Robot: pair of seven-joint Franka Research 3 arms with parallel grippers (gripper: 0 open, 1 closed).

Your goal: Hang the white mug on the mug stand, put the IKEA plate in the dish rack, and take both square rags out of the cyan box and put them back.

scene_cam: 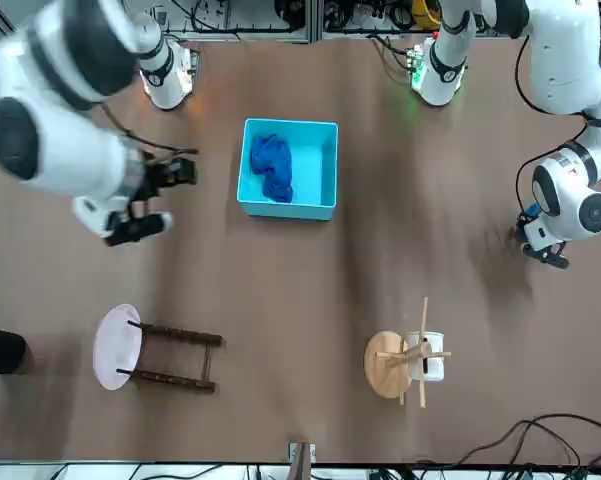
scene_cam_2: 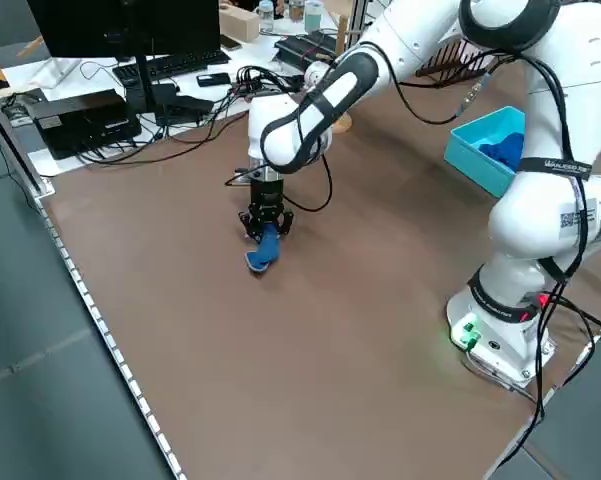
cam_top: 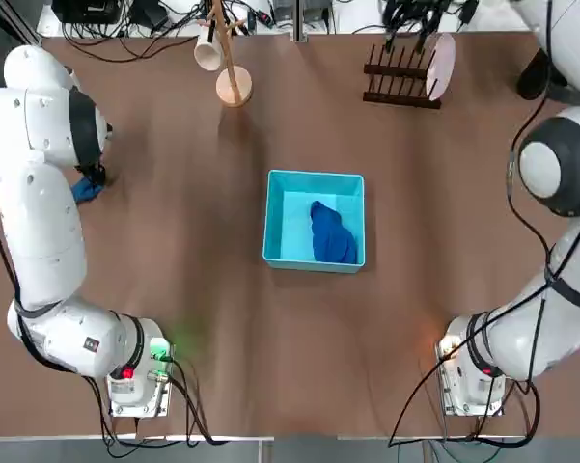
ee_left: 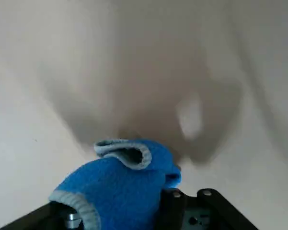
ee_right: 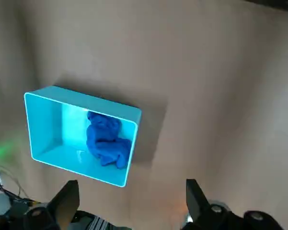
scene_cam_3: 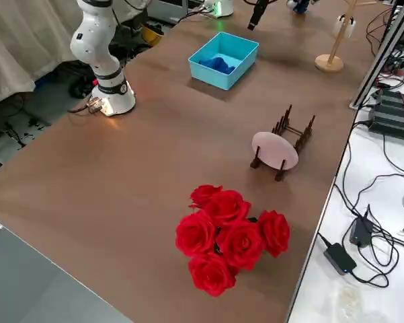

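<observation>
At the table's left side my left gripper (scene_cam_2: 265, 222) is shut on a blue square rag (scene_cam_2: 262, 250), whose lower end touches the table; the rag (ee_left: 112, 189) fills the space between the fingers. The second blue rag (cam_top: 333, 234) lies crumpled in the cyan box (cam_top: 275, 220) at mid-table. My right gripper (ee_right: 129, 208) hovers open and empty above the table, to the right of the box (ee_right: 43, 127). The white mug (cam_top: 207, 53) hangs on the mug stand (cam_top: 234, 89) at the back. The IKEA plate (cam_top: 441, 66) stands on edge in the dish rack (cam_top: 400, 77).
A bunch of red roses (scene_cam_3: 232, 235) lies near the table's back right corner. Cables and electronics (scene_cam_2: 130, 95) crowd the bench beyond the far edge. Bare brown tabletop (cam_top: 193, 251) surrounds the cyan box.
</observation>
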